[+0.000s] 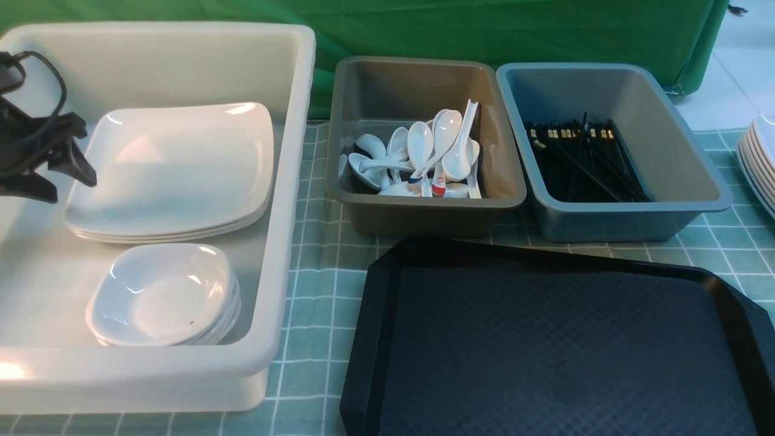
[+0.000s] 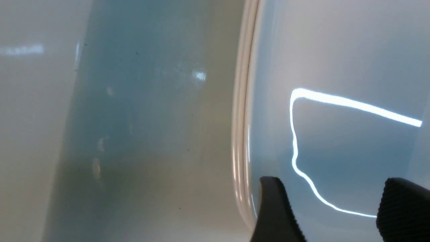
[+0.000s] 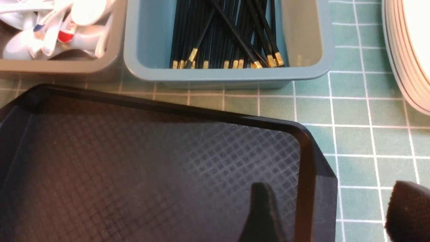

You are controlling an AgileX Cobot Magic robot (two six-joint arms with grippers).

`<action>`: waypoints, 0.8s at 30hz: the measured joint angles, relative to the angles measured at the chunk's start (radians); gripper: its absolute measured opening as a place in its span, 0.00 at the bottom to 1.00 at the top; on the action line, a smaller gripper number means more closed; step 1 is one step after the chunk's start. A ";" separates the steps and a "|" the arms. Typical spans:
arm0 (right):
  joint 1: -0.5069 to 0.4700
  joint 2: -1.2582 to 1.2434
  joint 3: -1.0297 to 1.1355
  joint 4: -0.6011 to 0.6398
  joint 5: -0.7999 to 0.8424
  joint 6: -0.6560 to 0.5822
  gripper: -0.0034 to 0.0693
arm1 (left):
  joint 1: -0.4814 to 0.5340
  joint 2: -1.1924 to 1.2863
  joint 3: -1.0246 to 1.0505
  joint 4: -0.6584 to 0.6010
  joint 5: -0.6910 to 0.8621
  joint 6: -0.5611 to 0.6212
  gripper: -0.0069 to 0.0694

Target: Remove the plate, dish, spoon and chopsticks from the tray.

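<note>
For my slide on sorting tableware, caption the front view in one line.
Black tray cleared; plates and dishes stacked in the white tub, spoons and chopsticks binned behind.

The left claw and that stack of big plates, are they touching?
Apart. The left wrist view shows the left gripper open, both fingers over the top plate with nothing between them; the front view agrees.

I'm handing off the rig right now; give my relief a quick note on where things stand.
Left gripper: fingers open, empty, over the edge of the plate stack in the white tub.
Right gripper: open, empty, above the tray corner.
Dishes in the white tub, spoons in the grey tub, chopsticks in the blue one.
Tray looks bare; nothing seems left to clear.
</note>
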 joint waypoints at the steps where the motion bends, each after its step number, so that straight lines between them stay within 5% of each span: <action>1: 0.000 0.000 0.000 0.003 0.000 0.000 0.73 | -0.001 -0.003 -0.009 0.002 0.016 0.000 0.58; 6: 0.000 0.001 -0.053 0.007 0.049 -0.007 0.60 | -0.002 -0.072 -0.064 -0.054 0.115 0.022 0.28; 9: 0.000 0.001 -0.204 0.015 0.131 -0.039 0.22 | -0.044 -0.214 -0.083 -0.197 0.131 0.110 0.13; 11: 0.000 -0.012 -0.286 0.038 0.158 -0.062 0.12 | -0.103 -0.316 -0.086 -0.223 0.125 0.121 0.10; 17: 0.000 -0.182 -0.313 0.067 0.065 -0.090 0.08 | -0.285 -0.548 -0.065 -0.250 0.129 0.128 0.09; 24: 0.000 -0.618 0.018 0.033 -0.335 -0.094 0.08 | -0.657 -0.995 0.259 -0.131 -0.018 0.077 0.09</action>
